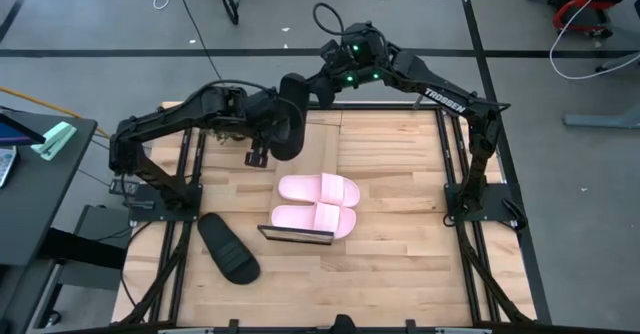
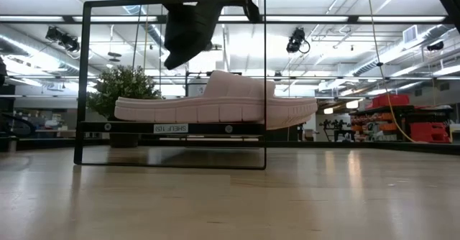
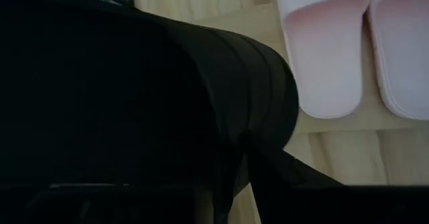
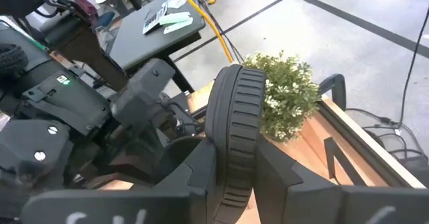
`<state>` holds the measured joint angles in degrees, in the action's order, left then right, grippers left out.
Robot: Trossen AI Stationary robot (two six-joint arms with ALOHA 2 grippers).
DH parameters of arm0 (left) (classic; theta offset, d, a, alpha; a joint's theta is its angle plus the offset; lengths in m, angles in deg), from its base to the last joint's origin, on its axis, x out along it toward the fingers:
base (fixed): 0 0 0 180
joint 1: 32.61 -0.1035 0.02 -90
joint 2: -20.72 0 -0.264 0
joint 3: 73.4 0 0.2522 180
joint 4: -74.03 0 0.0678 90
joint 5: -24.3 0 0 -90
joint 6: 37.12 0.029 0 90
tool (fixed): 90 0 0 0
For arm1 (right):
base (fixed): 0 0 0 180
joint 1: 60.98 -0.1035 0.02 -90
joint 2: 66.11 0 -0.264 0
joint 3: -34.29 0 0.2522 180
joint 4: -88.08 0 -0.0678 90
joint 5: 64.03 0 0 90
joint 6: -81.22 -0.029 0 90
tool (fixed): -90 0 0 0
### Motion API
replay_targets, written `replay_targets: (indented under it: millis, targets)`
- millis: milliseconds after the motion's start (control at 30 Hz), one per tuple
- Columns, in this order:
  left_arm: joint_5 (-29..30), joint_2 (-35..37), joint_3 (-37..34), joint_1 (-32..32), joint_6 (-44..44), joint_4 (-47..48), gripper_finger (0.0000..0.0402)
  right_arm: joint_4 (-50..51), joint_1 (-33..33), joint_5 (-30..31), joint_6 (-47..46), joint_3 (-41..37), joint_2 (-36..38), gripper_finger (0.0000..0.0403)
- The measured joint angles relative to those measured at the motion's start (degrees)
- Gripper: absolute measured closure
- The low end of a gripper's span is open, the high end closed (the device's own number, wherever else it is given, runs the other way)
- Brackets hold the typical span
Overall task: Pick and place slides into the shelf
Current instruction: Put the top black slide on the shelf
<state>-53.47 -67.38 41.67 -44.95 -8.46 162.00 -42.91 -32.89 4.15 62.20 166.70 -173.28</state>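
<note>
At one matte black slide [image 1: 291, 114] from opposite sides, both grippers meet above the far part of the table [image 1: 400, 264]. The right gripper [image 1: 308, 91] has its fingers clamped on the slide's edge, as the right wrist view shows, where the ribbed sole [image 4: 231, 137] stands on edge between the two dark fingers [image 4: 181, 177]. The left gripper [image 1: 262, 134] is close beside the same slide; its wrist view is largely filled by the dark shoe [image 3: 134, 103], and whether its fingers are closed on it cannot be told. The slide is held in the air, tilted, seen in the low view hanging above the rack [image 2: 190, 24].

The two pale pink slides [image 1: 318, 202] lie side by side, touching, on the shelf [image 1: 296, 236] at mid-table; in the low view one pink slide [image 2: 215, 100] rests on the shelf board inside the black wire frame [image 2: 86, 82]. The second black slide [image 1: 228, 247] lies flat on the table, near the shelf's left end and apart from it. A small green plant [image 4: 285, 93] stands at the table's far edge.
</note>
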Motion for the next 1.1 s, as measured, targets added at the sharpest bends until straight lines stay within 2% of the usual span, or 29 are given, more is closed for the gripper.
replay_targets:
  millis: [133, 367, 433, 567, 633, 733, 833, 1100]
  targets:
    - [2.5, 2.2, -0.1, -0.6, 0.1, -3.6, 0.0329, 0.7, 0.1, 0.9, -0.3, 0.1, 0.1, 0.0333]
    - [7.1, 4.5, 0.1, -1.2, 0.1, -15.5, 0.0313, 3.3, -0.7, 0.7, -0.3, -0.1, -0.1, 0.0334]
    - [7.2, 4.5, 0.1, -1.2, 0.4, -19.1, 0.0309, 3.2, -1.3, 0.2, -0.5, -0.1, -0.2, 0.0334]
    - [7.5, 4.4, 0.0, -1.2, 2.2, -20.5, 0.0298, 3.4, -2.2, 0.4, -0.3, 0.0, 0.1, 0.0334]
    - [9.4, 4.4, 0.0, -1.5, 2.3, -20.0, 0.0292, 4.3, -2.6, 1.8, -0.3, 0.0, 0.0, 0.0334]
    - [15.7, 4.9, -0.1, -2.9, 1.4, -19.4, 0.0284, 6.5, -2.8, 6.9, -0.3, 0.0, 0.2, 0.0334]
    - [20.2, 6.8, 0.0, -5.1, -3.7, -19.4, 0.0279, 7.5, -2.8, 13.1, -2.0, 0.0, 0.3, 0.0334]
    - [18.7, 13.9, 0.0, -11.6, -22.8, -18.4, 0.0286, 8.8, -3.8, 20.6, -8.0, 0.0, 0.3, 0.0334]
